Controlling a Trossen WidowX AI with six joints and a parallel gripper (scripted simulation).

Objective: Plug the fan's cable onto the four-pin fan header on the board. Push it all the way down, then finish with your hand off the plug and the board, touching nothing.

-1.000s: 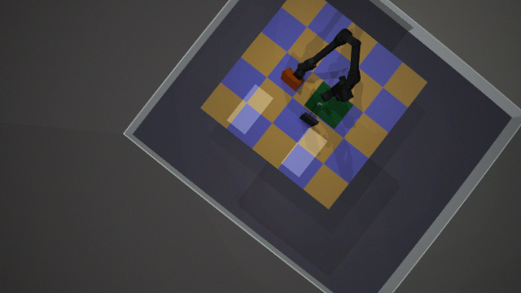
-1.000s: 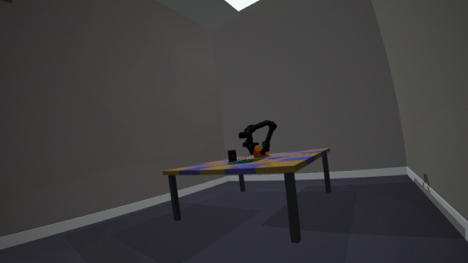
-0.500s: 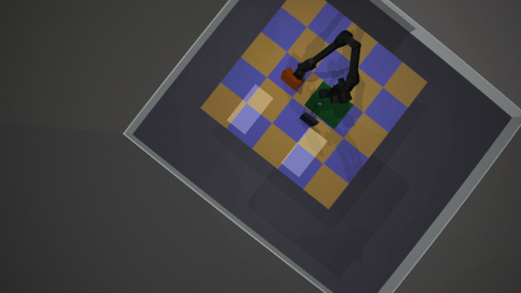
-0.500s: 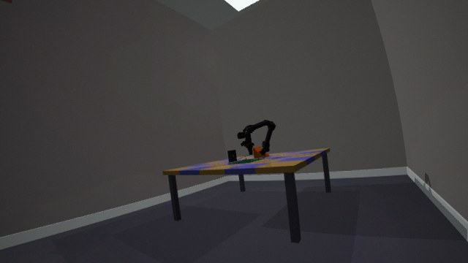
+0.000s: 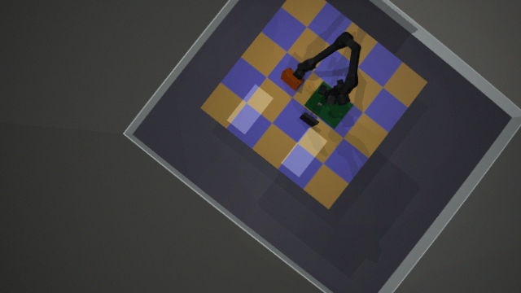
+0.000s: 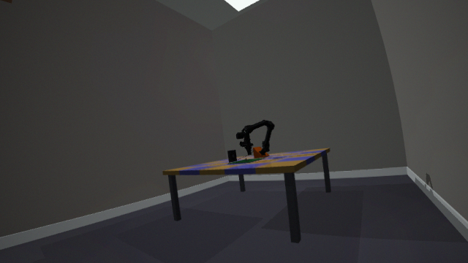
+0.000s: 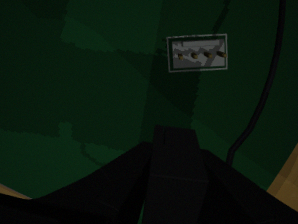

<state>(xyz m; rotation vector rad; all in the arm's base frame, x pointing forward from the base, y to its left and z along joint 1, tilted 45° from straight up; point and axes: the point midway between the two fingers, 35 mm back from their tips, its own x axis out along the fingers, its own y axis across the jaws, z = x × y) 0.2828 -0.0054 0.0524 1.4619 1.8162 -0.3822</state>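
The green board (image 5: 336,119) (image 6: 248,161) (image 7: 35,95) lies flat on the table. The white fan header (image 7: 199,45) shows in the wrist view above and slightly right of the fingertips, open at the top, with a row of bare gold pins. My gripper (image 5: 330,99) (image 6: 249,153) (image 7: 173,156) is shut on the dark plug (image 7: 177,167) and holds it over the board, to one side of the header. The black cable (image 7: 270,82) curves down the right of the wrist view and passes behind a finger. The plug's lower end and its exact height are hidden.
The black fan (image 5: 309,119) (image 6: 232,155) stands just off the board's edge. An orange block (image 5: 291,80) (image 6: 258,152) sits beside the arm's base. The checkered table (image 5: 327,189) (image 6: 238,170) extends around the board.
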